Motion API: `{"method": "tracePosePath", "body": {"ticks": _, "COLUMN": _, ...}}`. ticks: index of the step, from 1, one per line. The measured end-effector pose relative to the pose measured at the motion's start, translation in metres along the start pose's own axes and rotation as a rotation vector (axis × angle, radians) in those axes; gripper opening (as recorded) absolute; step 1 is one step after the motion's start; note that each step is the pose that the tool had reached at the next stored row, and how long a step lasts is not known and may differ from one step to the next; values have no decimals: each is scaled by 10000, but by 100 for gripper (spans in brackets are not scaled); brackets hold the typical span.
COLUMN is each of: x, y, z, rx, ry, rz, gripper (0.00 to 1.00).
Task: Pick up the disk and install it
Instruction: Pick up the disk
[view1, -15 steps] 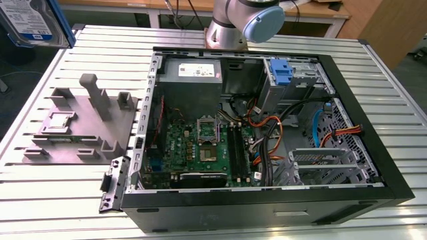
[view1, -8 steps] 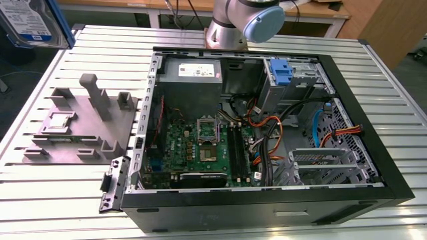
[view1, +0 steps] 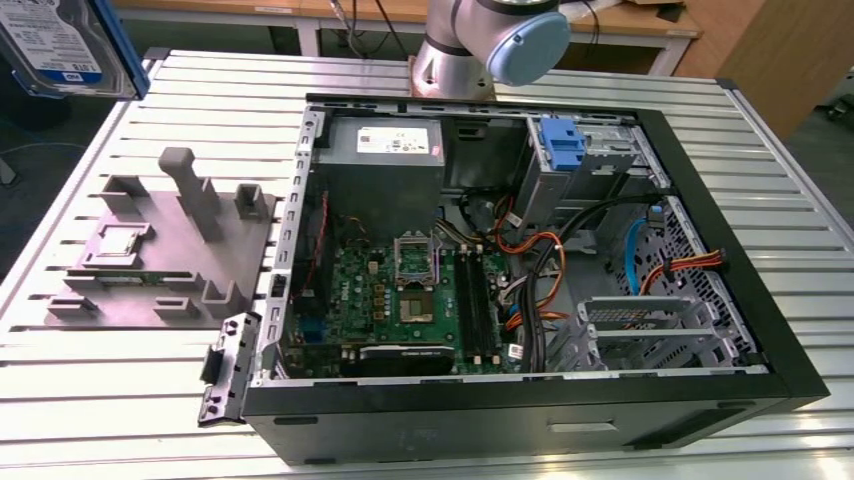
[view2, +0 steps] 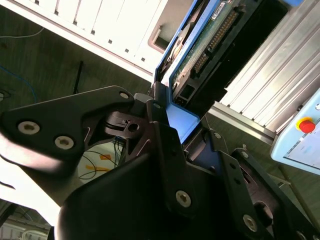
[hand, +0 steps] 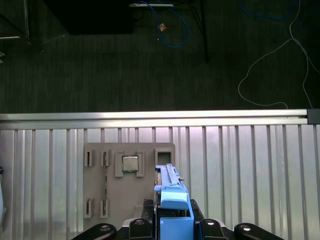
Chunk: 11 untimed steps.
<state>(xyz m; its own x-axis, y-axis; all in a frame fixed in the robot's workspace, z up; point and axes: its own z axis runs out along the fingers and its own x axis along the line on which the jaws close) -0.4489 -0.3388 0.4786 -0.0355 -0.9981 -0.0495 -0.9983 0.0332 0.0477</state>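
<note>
Currently clamping disk (view1: 60, 40) by blue carrier edge with gripper (hand: 173, 227), likely keeping drive body free for sliding in. Holding it high above fixture (view1: 147, 260), well apart from case (view1: 787, 340). Not installed yet.

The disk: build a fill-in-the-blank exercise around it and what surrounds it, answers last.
1. The disk sits in a plastic carrier coloured ____.
2. The gripper is ____ on the disk.
3. In the exterior view, the grey fixture block lies to that view's ____ of the open computer case.
Missing words: blue; shut; left.
</note>
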Motion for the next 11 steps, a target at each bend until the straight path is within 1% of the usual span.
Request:
{"method": "tracePosePath", "body": {"ticks": 6, "x": 0, "y": 1, "z": -13, "rx": 0, "ry": 0, "rz": 1, "gripper": 36}}
{"method": "tracePosePath", "body": {"ticks": 11, "x": -2, "y": 3, "z": -60, "rx": 1, "ry": 0, "rz": 0, "gripper": 36}}
